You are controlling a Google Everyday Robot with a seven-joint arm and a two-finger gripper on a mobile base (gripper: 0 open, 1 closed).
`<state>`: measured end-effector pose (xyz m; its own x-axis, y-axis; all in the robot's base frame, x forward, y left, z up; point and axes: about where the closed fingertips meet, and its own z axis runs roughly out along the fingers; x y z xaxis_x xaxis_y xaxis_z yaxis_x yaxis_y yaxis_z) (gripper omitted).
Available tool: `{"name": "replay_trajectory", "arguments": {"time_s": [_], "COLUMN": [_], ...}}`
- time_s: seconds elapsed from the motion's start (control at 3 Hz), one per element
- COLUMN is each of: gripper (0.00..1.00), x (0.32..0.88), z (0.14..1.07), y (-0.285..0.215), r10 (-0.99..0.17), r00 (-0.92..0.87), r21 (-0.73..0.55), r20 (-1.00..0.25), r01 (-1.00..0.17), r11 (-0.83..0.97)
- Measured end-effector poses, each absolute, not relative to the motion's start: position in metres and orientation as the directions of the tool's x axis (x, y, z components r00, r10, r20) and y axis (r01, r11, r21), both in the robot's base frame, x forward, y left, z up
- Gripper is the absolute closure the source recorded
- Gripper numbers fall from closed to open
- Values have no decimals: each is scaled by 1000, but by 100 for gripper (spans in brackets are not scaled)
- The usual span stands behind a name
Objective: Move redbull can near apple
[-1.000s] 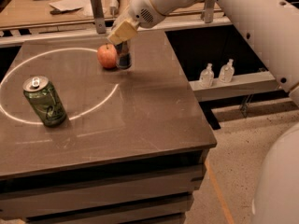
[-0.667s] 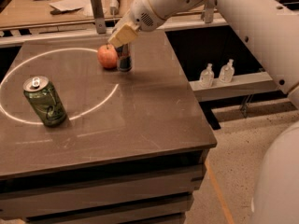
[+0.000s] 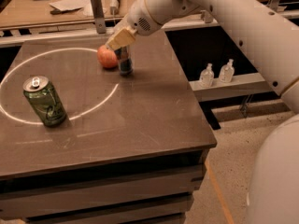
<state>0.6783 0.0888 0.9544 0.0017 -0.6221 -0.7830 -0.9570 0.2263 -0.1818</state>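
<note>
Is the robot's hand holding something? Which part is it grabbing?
Cannot tell for sure. The gripper sits at the top of the redbull can, which stands right beside the apple.

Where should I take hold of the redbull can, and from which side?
Take the redbull can around its upper body, coming from above on the side away from the apple. The gripper sits at its top there. The can stands upright and slim, and the apple is close beside it, so a low approach from the apple's side would likely bump the fruit.
</note>
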Motion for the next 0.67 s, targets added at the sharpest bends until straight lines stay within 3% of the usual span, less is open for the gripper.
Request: {"name": "replay_trajectory", "arguments": {"time_s": [0.33, 0.67], "gripper": [0, 0], "x": [684, 688], "z": [958, 963], "y": [92, 88], "r10": [-632, -639], "r00": [9, 6], "r21": [-193, -201], "r20": [-775, -769], "r01": [-956, -952], "r11": [223, 232]}}
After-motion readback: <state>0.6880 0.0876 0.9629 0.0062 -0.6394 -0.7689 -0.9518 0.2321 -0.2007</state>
